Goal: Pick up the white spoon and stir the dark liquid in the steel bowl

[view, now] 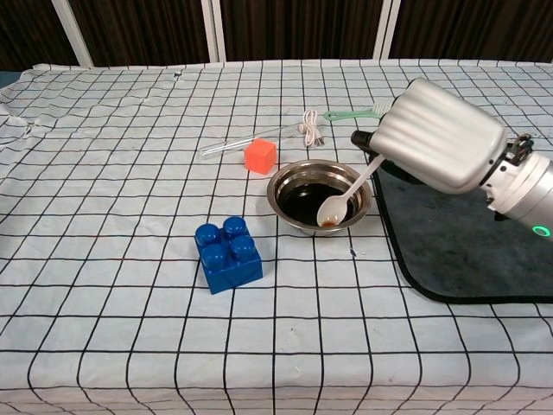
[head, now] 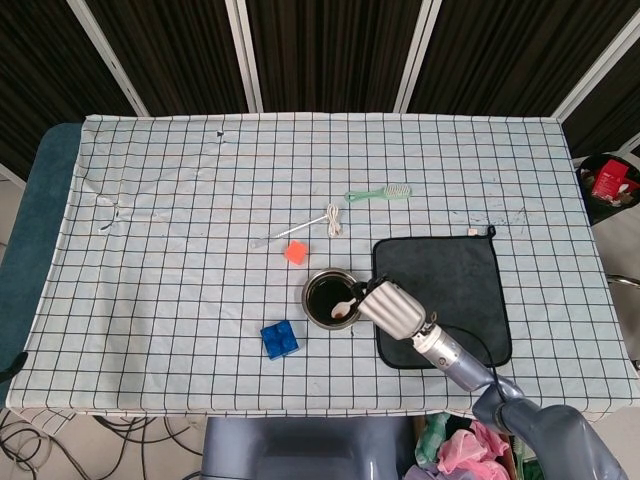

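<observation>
Nearest your side of the checked tablecloth (view: 130,328), a blue building brick (view: 228,253) stands alone, just left of and nearer than the steel bowl (view: 289,213). Your right hand (view: 436,134) hangs over the bowl's right rim and the left edge of the dark mat (view: 467,251), its fingers curled around the handle of the white spoon (view: 344,197); the exact finger contact is hidden under the hand's back. The spoon slants down and leftward, its bowl end resting at the near inner edge of the steel bowl, wet with the dark liquid (view: 307,197). The mat lies touching or just beside the steel bowl on its right; from the head view the hand (head: 392,308) covers that boundary. Beyond the bowl, an orange cube (view: 260,156) sits near its far-left rim. Farther still lie a clear thin rod (view: 238,143), a coiled white cable (view: 309,126) and a green brush (head: 378,193), well apart from the bowl. Only the tip of your left hand appears, at the left edge of the head view.
</observation>
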`<action>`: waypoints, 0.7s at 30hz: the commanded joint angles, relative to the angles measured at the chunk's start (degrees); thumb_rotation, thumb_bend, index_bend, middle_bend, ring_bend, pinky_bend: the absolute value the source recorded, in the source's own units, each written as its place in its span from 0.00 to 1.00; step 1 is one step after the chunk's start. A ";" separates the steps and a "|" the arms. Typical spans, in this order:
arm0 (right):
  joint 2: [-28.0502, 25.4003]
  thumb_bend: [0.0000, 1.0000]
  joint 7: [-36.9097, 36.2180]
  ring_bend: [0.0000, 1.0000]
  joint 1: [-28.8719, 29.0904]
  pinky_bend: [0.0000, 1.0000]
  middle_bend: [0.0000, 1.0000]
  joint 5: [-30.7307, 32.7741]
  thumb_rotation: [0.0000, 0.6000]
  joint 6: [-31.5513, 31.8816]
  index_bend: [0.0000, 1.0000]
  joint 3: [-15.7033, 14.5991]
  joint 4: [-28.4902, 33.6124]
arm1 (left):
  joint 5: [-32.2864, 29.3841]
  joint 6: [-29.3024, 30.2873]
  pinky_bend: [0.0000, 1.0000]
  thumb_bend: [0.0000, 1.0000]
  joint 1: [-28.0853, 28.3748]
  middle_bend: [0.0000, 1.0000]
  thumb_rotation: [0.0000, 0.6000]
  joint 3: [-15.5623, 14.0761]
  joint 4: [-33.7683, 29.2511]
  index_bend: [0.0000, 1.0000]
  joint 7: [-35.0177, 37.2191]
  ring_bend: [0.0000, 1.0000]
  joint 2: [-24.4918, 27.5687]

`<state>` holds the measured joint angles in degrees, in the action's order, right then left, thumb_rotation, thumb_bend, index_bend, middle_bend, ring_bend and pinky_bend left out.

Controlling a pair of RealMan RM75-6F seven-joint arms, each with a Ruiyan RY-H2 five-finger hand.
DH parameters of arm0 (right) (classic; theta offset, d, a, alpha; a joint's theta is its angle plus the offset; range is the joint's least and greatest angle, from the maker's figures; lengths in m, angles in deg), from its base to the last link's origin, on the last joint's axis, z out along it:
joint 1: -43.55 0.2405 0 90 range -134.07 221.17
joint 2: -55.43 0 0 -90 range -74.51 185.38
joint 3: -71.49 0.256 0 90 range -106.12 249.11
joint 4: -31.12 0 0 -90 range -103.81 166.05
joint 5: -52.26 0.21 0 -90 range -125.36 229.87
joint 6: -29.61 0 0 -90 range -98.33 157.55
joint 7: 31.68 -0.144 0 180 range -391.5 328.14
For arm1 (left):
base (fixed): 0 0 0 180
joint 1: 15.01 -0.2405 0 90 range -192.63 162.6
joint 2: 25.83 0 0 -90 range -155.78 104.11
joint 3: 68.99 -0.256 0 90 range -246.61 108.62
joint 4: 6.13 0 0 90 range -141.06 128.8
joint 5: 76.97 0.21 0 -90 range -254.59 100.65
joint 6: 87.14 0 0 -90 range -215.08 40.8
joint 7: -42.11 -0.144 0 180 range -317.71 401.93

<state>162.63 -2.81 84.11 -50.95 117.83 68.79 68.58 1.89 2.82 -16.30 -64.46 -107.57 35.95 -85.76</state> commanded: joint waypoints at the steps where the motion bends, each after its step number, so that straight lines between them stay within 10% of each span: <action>1: -0.35 0.37 1.19 0.98 0.33 1.00 0.87 -0.17 1.00 -0.87 0.70 0.18 1.99 | -0.03 -0.01 0.00 0.20 -0.01 0.01 1.00 0.02 0.02 0.09 0.14 0.00 0.05; 21: 4.32 0.37 1.42 0.98 5.01 1.00 0.87 2.23 1.00 -7.15 0.70 4.90 1.33 | -0.18 0.09 0.00 0.20 -0.09 0.01 1.00 0.22 0.16 0.09 0.99 0.00 0.37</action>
<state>166.60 -1.16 88.86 -48.95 110.97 73.40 70.35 1.71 2.91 -16.39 -64.23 -107.41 36.94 -85.39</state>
